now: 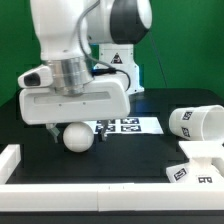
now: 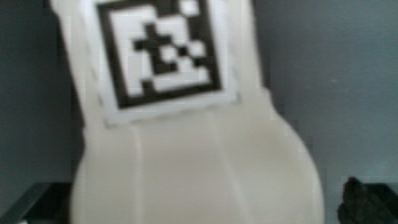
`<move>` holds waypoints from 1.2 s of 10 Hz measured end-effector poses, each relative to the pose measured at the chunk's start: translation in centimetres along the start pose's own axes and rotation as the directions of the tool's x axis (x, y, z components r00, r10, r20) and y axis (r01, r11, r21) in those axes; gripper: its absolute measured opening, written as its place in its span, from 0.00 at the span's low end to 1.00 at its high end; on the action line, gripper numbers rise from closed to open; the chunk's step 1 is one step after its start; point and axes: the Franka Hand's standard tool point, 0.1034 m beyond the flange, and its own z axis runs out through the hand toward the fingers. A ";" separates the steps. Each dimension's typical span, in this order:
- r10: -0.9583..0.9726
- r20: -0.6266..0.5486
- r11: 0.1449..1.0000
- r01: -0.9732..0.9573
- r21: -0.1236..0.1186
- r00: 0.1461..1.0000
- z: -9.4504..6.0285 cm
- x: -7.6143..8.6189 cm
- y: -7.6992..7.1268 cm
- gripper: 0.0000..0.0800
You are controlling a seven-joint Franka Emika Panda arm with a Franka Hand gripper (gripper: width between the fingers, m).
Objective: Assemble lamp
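White bulb (image 1: 75,137) lies flat, head toward viewer.

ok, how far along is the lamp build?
Done: nothing joined that I can see. The base, shade and bulb all lie apart.
In hand: the gripper sits low over the bulb, jaws open either side of it, not clamped.
Left: probably grip the bulb, seat it in the base, then add the shade, which lies on its side.

Bulb (image 1: 75,137) just beside marker board (image 1: 135,126); shade (image 1: 196,121) behind base (image 1: 197,160)
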 end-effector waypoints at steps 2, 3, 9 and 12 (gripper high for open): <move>-0.138 -0.009 0.990 0.138 -0.021 0.990 0.1 -0.2 -1.2 0.87; -0.207 -0.008 0.978 0.207 -0.021 0.978 0.1 -0.2 -1.1 0.87; -0.181 -0.004 0.983 0.181 -0.030 0.983 0.6 -0.8 -0.7 0.87; -0.105 -0.004 0.994 0.105 -0.008 0.994 -1.0 1.2 -0.6 0.87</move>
